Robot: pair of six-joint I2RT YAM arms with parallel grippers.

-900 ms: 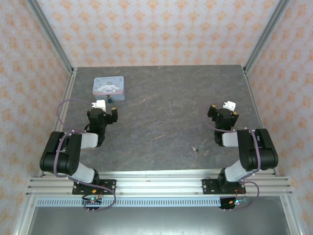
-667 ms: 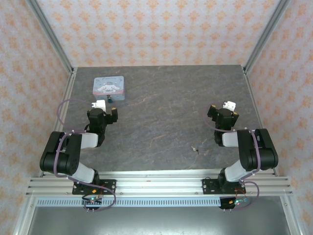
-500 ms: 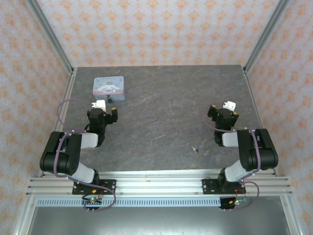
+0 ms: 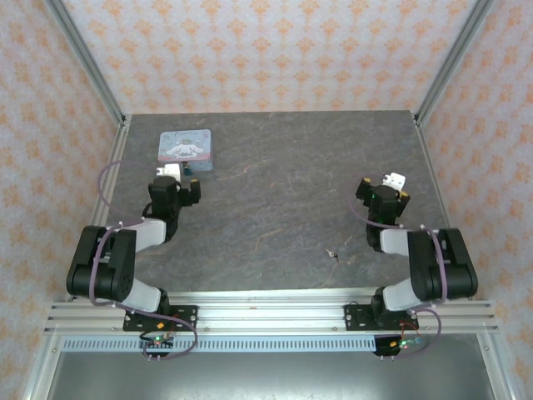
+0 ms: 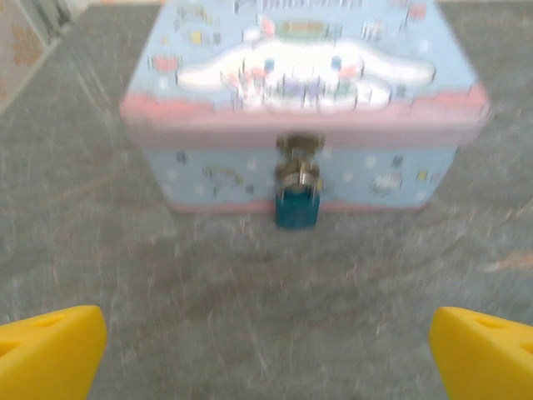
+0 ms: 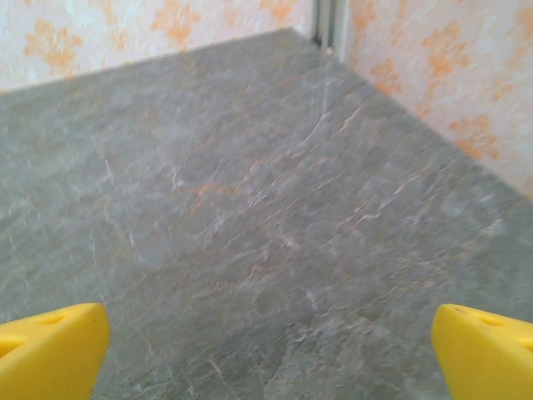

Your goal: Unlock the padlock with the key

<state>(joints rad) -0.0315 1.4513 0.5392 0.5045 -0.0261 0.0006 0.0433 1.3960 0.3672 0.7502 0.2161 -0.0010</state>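
Observation:
The tiny teal padlock (image 5: 297, 204) hangs on the clasp at the front of the pale-blue cartoon tin (image 5: 300, 100), its bottom on the table. From above, the padlock (image 4: 188, 170) sits at the tin's (image 4: 186, 147) near edge, just beyond my left gripper (image 4: 177, 187). That left gripper (image 5: 266, 358) faces the padlock from a short way back, open, with nothing between its yellow fingertips (image 5: 50, 354). The small silvery key (image 4: 333, 252) lies on the table at the near right of centre. My right gripper (image 4: 384, 193) is farther back than the key. The right gripper (image 6: 266, 358) is open over bare table.
The grey stone-patterned table (image 4: 283, 175) is fenced by metal posts and patterned walls. In the right wrist view, the back right corner post (image 6: 326, 21) and the right wall (image 6: 450, 75) stand close ahead.
The left gripper has edged a little farther toward the tin. The right gripper has shifted slightly right. The key, padlock and tin have not moved.

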